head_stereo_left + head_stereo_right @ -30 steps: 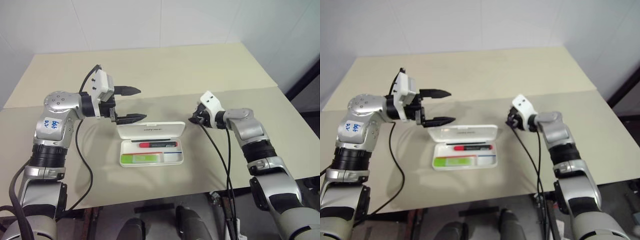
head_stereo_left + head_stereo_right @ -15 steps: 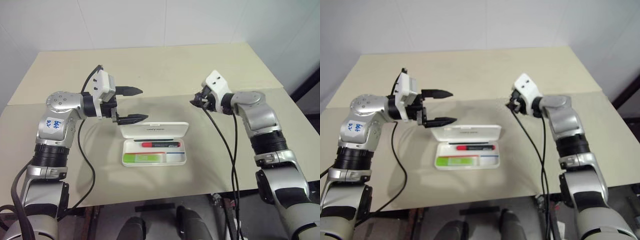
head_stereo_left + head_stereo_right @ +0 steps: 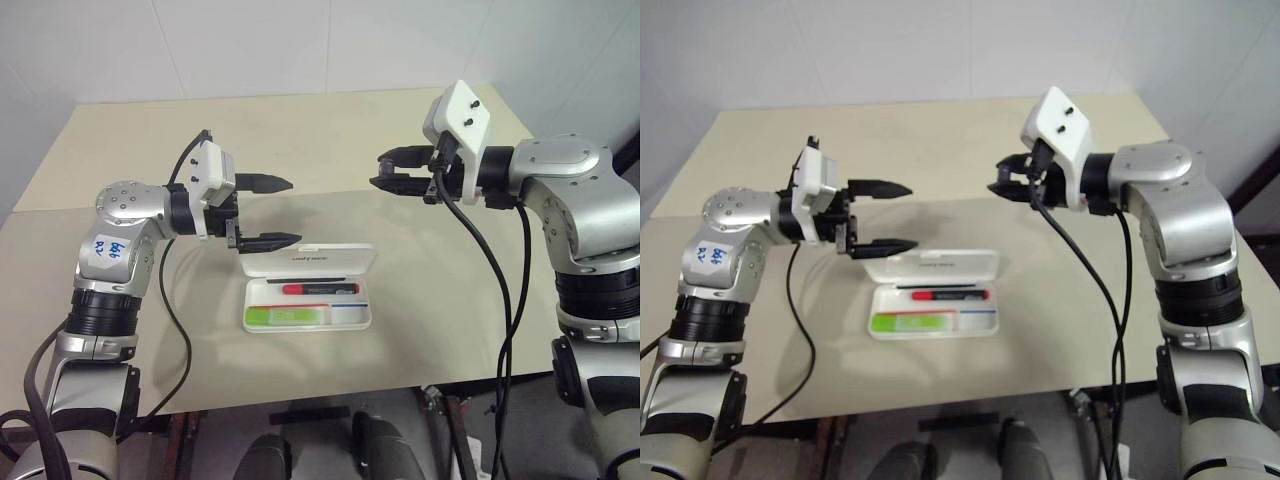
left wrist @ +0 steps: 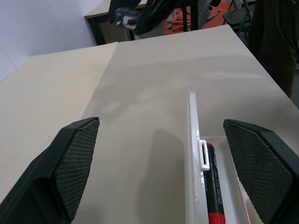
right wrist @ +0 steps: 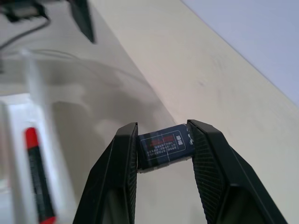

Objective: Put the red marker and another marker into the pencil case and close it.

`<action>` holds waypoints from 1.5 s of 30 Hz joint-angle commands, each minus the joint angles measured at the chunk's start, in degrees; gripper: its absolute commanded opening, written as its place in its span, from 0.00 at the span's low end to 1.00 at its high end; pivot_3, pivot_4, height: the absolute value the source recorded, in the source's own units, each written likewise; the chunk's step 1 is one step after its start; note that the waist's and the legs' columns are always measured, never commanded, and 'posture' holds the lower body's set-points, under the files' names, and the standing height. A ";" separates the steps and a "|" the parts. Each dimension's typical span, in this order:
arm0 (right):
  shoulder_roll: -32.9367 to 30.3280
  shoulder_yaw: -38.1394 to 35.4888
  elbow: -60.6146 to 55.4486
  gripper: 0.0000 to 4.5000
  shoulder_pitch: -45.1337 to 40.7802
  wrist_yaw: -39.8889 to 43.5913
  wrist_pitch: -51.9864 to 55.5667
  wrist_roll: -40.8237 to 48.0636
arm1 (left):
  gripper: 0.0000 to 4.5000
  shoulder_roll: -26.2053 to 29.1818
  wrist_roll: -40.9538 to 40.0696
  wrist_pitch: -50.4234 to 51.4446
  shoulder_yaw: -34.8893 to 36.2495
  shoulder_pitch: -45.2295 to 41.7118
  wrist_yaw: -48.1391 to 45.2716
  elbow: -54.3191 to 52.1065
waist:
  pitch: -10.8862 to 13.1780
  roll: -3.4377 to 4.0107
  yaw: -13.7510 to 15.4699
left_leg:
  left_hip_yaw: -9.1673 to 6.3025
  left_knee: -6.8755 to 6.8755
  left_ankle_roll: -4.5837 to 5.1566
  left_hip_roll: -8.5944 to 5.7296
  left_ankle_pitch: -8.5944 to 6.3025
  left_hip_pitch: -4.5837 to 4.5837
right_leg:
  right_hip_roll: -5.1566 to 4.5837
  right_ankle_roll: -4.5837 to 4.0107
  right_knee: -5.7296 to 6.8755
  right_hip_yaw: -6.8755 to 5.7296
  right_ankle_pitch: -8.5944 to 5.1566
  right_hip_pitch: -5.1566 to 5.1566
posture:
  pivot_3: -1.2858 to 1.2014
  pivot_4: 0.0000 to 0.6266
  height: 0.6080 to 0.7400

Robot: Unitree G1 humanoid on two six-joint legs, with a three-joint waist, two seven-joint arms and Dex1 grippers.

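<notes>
Currently the open pencil case [image 3: 308, 290] lies below both hands, red marker [image 3: 318, 289] and green highlighter [image 3: 285, 317] inside. Left gripper [image 3: 272, 212] gapes wide, empty; right gripper [image 5: 162, 154] pinches a small dark labelled block [image 5: 164, 145].

Upright lid [image 3: 308, 259] blocks pencil case [image 3: 308, 305] from behind; front, sides, top free.

A bare lab or test room is showing here: plain white walls [image 3: 250, 45] are enclosing a beige table [image 3: 330, 130], with dark stands [image 4: 154, 14] standing under its near edge.
</notes>
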 commanded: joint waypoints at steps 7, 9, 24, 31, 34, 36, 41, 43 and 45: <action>-1.79 -5.95 -14.33 0.29 -0.40 -6.68 14.19 8.54 | 1.00 -1.13 -0.60 -1.51 0.39 -1.52 -0.82 -0.55 | 0.00 0.00 0.13 | -0.02 -0.01 0.01 0.00 -0.01 -0.01 | -0.02 0.00 -0.02 0.00 0.00 0.00 | 0.52 0.24 1.00; -0.74 -8.22 -18.38 0.29 0.15 -10.28 19.13 10.70 | 1.00 -1.36 -0.62 -1.83 0.30 -1.90 -1.36 -0.06 | 0.00 0.00 0.15 | -0.04 -0.01 0.01 0.00 -0.01 -0.01 | -0.03 0.00 -0.02 0.00 0.00 0.00 | 0.52 0.24 1.00; 16.73 -21.08 -41.36 0.29 8.94 -35.98 48.66 18.87 | 1.00 -2.43 -1.78 -2.32 0.02 -3.57 -7.37 1.90 | -0.02 -0.02 0.75 | -0.30 0.03 0.10 -0.04 -0.04 -0.01 | -0.05 -0.01 0.07 0.02 0.00 -0.01 | 0.52 0.24 1.00; 20.30 -23.09 -46.59 0.29 21.81 -46.49 48.66 27.13 | 1.00 -1.22 -5.61 4.54 1.21 1.37 -4.46 -10.11 | -0.02 -0.02 1.28 | -0.31 -0.05 0.28 -0.02 -0.14 -0.01 | -0.05 -0.02 0.03 -0.01 -0.01 0.00 | 0.52 0.24 1.00; 20.86 -24.36 -47.55 0.29 24.75 -49.76 48.66 31.91 | 1.00 -0.38 -7.23 7.91 2.06 2.71 -2.10 -15.04 | -0.01 -0.02 1.22 | -0.40 0.04 0.38 -0.04 -0.20 0.00 | -0.09 0.00 0.04 0.07 0.00 -0.01 | 0.52 0.24 1.00; 21.18 -25.03 -47.81 0.29 25.91 -51.88 48.66 34.98 | 1.00 0.41 -8.45 10.10 2.80 3.88 -0.57 -18.46 | -0.02 -0.02 1.13 | -0.39 0.04 0.41 -0.03 -0.21 0.10 | -0.09 0.01 0.05 0.09 0.01 0.05 | 0.52 0.24 1.00; 22.82 -25.39 -47.47 0.29 28.90 -58.75 48.66 41.56 | 1.00 2.28 -10.72 14.33 4.67 6.56 3.11 -24.75 | -0.02 -0.02 1.17 | -0.43 0.01 0.41 0.04 -0.20 0.19 | 0.01 -0.02 0.15 0.09 -0.01 0.07 | 0.52 0.24 1.00; 23.17 -24.99 -47.32 0.29 29.69 -61.52 48.66 43.43 | 1.00 2.90 -11.56 15.41 5.15 7.51 3.95 -26.54 | -0.02 -0.02 1.16 | -0.43 0.02 0.41 0.02 -0.19 0.18 | 0.00 -0.03 0.15 0.11 -0.01 0.07 | 0.52 0.24 1.00; 23.79 -24.36 -46.87 0.29 30.05 -64.61 48.66 45.04 | 1.00 3.31 -12.31 16.40 5.39 8.09 4.91 -28.07 | -0.02 -0.02 1.18 | -0.43 0.02 0.41 0.01 -0.19 0.16 | -0.01 -0.03 0.11 0.12 -0.01 0.08 | 0.52 0.24 1.00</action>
